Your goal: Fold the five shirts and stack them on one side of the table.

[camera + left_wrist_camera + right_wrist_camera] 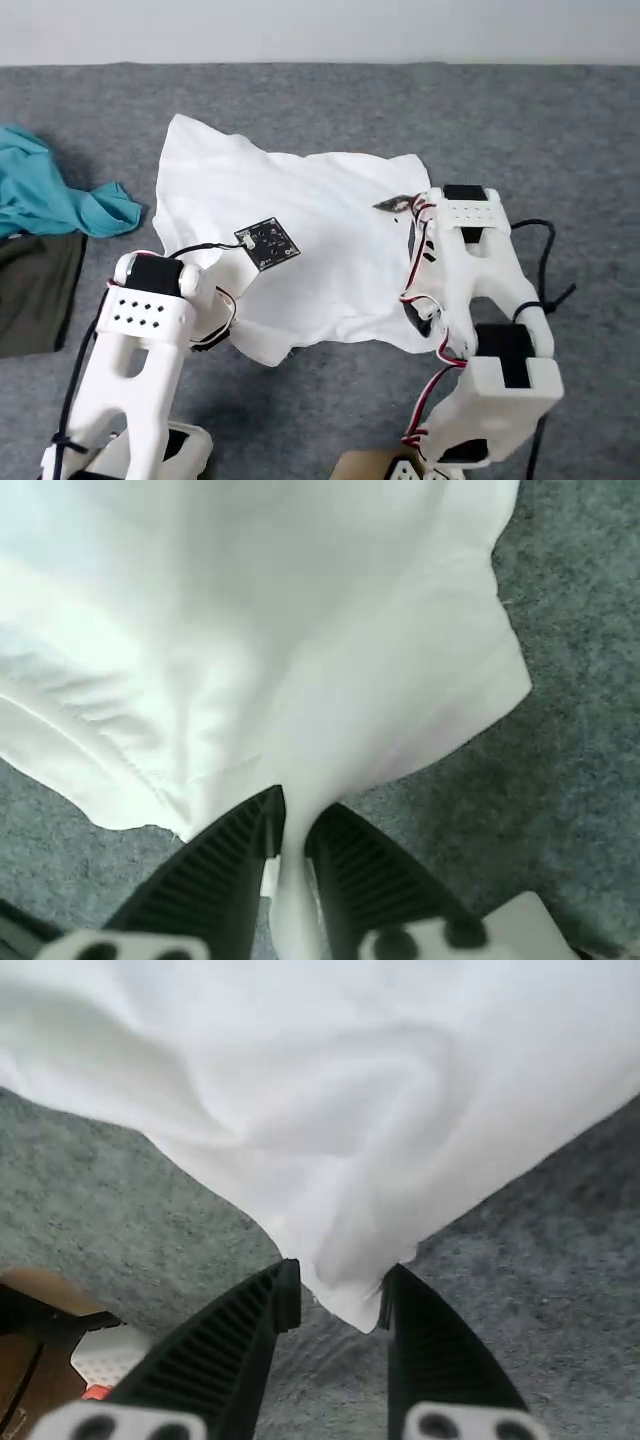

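Firmly, one edge of the white shirt [320, 215] is clamped by the left gripper [295, 818]. Another corner of it is between the open fingers of the right gripper [340, 1288].

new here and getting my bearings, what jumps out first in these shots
A big white shirt lies spread across the middle of the grey table. The left gripper pinches its cloth, and the right gripper has cloth between its open fingers. A teal shirt and a dark shirt lie at the high view's left edge.
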Controlling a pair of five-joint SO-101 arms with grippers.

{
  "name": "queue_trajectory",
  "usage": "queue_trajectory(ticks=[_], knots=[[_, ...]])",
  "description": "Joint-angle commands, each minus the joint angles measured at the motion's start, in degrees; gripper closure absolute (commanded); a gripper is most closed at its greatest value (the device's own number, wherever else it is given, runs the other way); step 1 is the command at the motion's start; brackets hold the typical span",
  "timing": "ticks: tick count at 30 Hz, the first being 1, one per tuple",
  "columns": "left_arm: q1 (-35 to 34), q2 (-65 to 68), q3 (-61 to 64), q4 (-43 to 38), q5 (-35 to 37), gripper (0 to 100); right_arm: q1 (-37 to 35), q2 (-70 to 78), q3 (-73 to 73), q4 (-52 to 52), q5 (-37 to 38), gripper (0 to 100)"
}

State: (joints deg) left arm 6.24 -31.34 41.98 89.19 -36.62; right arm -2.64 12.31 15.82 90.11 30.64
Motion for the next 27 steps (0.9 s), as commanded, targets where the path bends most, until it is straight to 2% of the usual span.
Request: queue_trajectory(ticks=[1, 12, 14, 21, 27], knots=[[-0.3, -1.6, -1.0, 0.3, 0.4, 100, -0.8, -2.0, 2.2, -1.7, -0.6, 85.2], [-0.3, -1.6, -1.0, 0.3, 0.4, 100, -1.0, -0.7, 12.7, -12.1, -0.5, 85.9], [-0.3, -1.6, -1.0, 0.3, 0.4, 100, -1.0, -0.8, 12.7, -13.1, -0.1, 89.8], [-0.3, -1.7, -1.0, 0.6, 0.4, 100, -1.0, -1.4, 12.3, -14.3, 4.8, 98.8], [-0.4, -1.7, -2.2, 0.6, 0.4, 100, -1.0, -6.9, 12.7, -13.2, 6.7, 98.8]])
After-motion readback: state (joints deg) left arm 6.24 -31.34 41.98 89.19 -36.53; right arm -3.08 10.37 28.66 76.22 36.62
